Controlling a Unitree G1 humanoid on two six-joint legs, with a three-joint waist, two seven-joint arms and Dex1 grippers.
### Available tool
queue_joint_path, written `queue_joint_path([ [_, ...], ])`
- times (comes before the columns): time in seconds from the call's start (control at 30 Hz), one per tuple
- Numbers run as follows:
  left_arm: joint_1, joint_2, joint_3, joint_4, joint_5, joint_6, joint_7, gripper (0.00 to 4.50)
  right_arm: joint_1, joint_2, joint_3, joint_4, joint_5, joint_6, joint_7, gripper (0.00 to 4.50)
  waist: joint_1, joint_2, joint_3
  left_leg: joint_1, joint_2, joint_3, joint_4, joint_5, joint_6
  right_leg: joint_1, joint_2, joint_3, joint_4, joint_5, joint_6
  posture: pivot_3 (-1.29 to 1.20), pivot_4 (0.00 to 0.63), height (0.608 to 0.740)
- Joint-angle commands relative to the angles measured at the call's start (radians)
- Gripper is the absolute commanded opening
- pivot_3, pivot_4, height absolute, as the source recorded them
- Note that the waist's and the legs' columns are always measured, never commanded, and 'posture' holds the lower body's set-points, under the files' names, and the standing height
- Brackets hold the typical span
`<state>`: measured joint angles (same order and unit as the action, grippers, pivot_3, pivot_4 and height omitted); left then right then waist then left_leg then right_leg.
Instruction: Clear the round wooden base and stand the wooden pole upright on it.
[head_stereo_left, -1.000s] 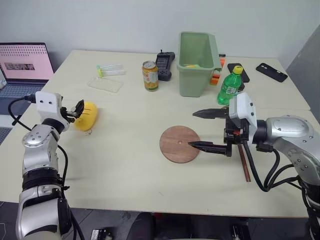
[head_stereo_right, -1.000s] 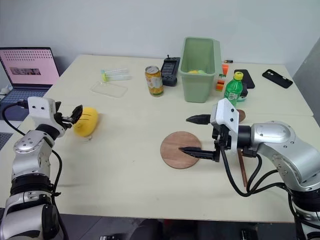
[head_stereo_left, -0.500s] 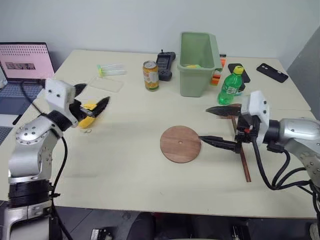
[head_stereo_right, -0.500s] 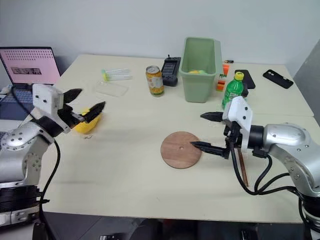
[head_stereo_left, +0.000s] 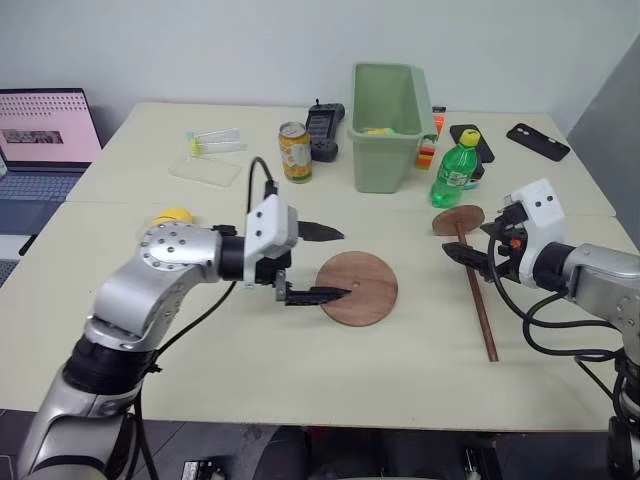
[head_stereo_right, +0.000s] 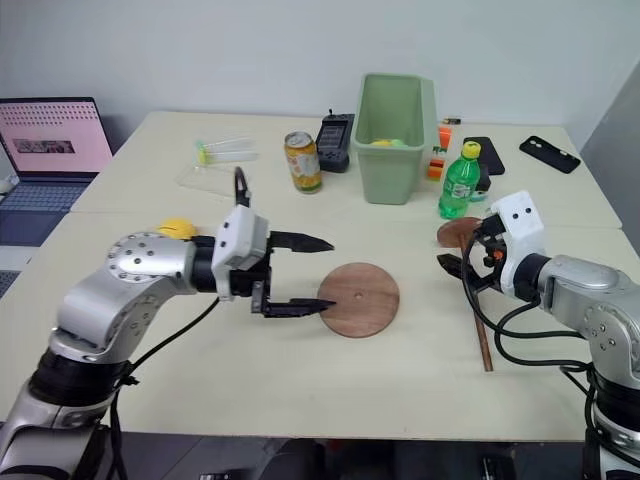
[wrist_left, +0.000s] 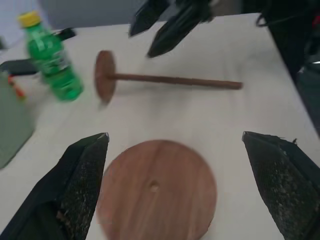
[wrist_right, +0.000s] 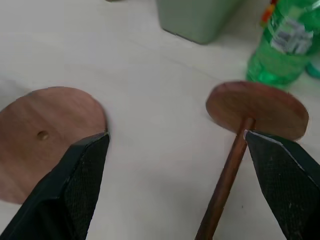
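The right hand (head_stereo_left: 478, 256) hovers with its two black fingers spread wide and holding nothing, just over the upper stretch of the wooden pole (head_stereo_left: 474, 296), which lies flat on the worktop (head_stereo_left: 250, 350) with its long axis running from near the front edge away toward the back, the fixed dark disc at the far end just short of the green bottle (head_stereo_left: 455, 172). That is the relation the next move turns on — the pole sits directly under and ahead of the right hand and well apart from the left hand (head_stereo_left: 312, 262), so the right arm looks the natural one to take it, closing across the shaft rather than along it. The left hand, also wide and empty, points in from the other side with its fingertips well above the table, not touching the round wooden base (head_stereo_left: 357, 287). The base lies bare, its centre hole showing, between the two hands. Farther back stand a can (head_stereo_left: 293, 151) and a green bin (head_stereo_left: 386, 126), whose contents are mostly hidden by its wall — a yellow object (head_stereo_left: 172, 215) behind the left arm is partly covered too.
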<state>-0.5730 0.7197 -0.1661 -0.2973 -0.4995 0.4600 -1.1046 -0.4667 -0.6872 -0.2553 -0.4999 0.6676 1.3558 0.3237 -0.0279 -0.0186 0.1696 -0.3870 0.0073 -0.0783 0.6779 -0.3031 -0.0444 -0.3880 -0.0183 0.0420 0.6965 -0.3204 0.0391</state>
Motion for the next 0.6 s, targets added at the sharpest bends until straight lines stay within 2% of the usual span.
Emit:
queue_joint_path([
  [0.03,-0.055,-0.048,-0.011,0.021,0.019,-0.064,-0.023,4.45,-0.049,0.030,-0.016,0.029,-0.032,0.095,-0.070,4.50,-0.002,0.000,0.000,-0.001,0.000,0.000,0.000,0.000,0.000,-0.001,0.000,0.000,0.000,0.000,0.000,0.00,0.150,0.740],
  [0.3,-0.085,-0.124,-0.069,0.043,0.087,-0.128,-0.041,4.45,-0.196,-0.004,0.145,0.284,-0.116,0.151,-0.059,4.50,-0.004,0.000,0.000,-0.001,-0.001,0.001,0.000,0.000,0.000,-0.001,0.000,0.001,0.000,0.000,0.000,0.00,0.150,0.740],
  [0.6,-0.043,-0.144,-0.114,0.047,0.174,-0.181,-0.034,4.45,-0.486,-0.038,0.408,0.779,-0.196,0.093,0.148,4.50,-0.006,0.000,0.000,-0.001,0.000,0.001,0.000,0.000,0.000,-0.001,0.000,0.001,0.000,0.000,0.000,0.00,0.150,0.740],
])
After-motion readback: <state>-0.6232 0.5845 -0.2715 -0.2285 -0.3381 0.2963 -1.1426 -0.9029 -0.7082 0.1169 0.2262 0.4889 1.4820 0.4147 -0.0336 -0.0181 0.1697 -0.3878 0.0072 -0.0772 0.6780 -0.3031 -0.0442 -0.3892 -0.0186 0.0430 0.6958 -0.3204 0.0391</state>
